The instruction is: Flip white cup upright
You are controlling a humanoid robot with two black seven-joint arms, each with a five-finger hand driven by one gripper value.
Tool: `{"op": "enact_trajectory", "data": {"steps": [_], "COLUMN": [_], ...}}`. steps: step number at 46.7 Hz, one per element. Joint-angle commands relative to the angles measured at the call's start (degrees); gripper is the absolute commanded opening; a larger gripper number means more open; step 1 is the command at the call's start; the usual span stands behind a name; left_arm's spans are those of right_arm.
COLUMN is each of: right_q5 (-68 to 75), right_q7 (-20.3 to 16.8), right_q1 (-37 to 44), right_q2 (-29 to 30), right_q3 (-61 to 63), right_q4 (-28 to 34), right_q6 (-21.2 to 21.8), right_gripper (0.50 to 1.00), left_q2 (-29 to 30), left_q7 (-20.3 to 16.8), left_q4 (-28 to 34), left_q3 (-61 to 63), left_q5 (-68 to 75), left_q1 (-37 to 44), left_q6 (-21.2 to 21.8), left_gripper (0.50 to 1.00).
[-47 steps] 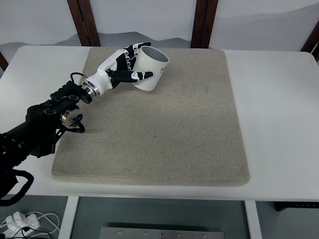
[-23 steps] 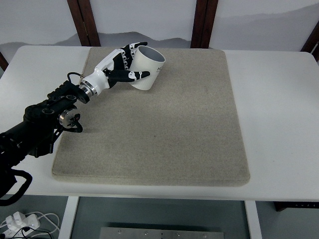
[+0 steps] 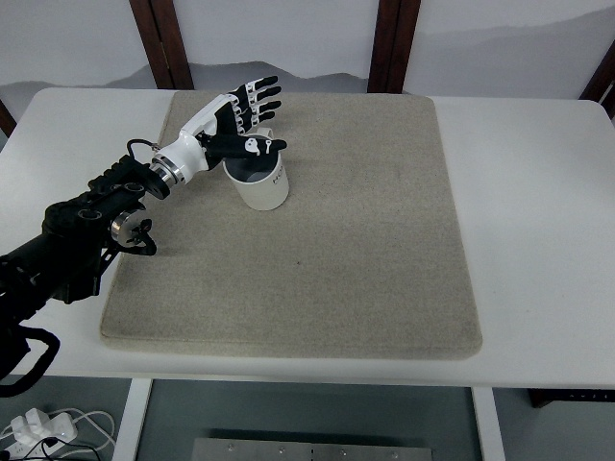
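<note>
Now white cup [image 3: 259,182] upright on mat [image 3: 317,250], left hand [image 3: 235,120] fingers [image 3: 258,96] spread above it

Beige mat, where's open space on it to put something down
The mat is bare right of the white cup through to its right edge, and along its near edge. The far left corner is crowded: the cup stands there, the left hand open over it.

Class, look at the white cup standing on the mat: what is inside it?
The white cup looks empty, its interior dark. The left hand's thumb crosses the rim, hiding part of the inside.
</note>
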Motion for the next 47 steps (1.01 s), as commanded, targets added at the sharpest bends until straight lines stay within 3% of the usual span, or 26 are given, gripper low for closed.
{"op": "enact_trajectory", "data": {"steps": [1,36,47], "right_q5": [0.0,0.0,0.0], "right_q7": [0.0,-0.1,0.0], "right_q1": [0.0,0.0,0.0], "right_q2": [0.0,0.0,0.0], "right_q3": [0.0,0.0,0.0], "right_q4": [0.0,0.0,0.0], "right_q6": [0.0,0.0,0.0], "right_gripper": [0.952,0.952,0.952], "left_q2": [0.0,1.9,4.3], "left_q7": [0.0,0.0,0.0], "left_q4": [-0.1,-1.0,-0.9], "left_q3": [0.0,-4.4,-7.8], "left_q5": [-0.1,-1.1,-2.2], "left_q1": [0.0,-2.8,-3.3], "left_q6": [-0.1,-1.6,-4.4], "left_gripper": [0.994,0.994,0.994]}}
